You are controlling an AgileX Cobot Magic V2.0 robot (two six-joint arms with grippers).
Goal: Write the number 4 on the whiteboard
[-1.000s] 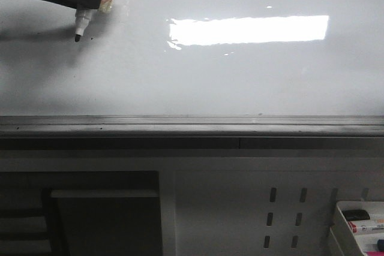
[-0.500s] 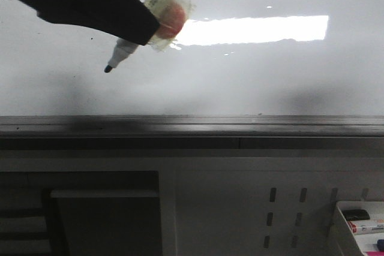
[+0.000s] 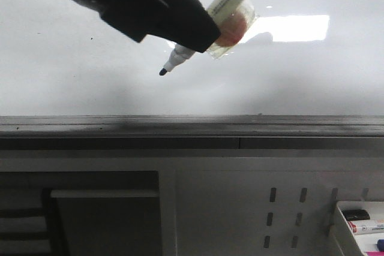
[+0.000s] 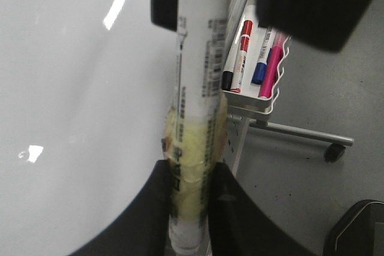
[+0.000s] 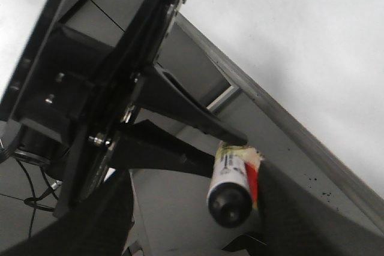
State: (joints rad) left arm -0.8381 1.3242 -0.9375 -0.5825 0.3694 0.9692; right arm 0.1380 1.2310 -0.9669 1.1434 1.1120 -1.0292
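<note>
Fingers (image 4: 144,220) of the left gripper (image 3: 198,31) are clamped on a marker (image 3: 225,4), which is wrapped in yellowish tape where they pinch it. Below the jaws its black tip points down toward the whiteboard (image 3: 312,82); whether tip and board touch cannot be told. No stroke of a 4 shows on the board near the tip. Beyond the jaws, the board's grey rail (image 3: 240,125) runs along its lower edge. Farther off, a wire tray (image 4: 255,103) holds more markers. Only dark edges of the right gripper show in its wrist view, but its jaws are open.
</note>
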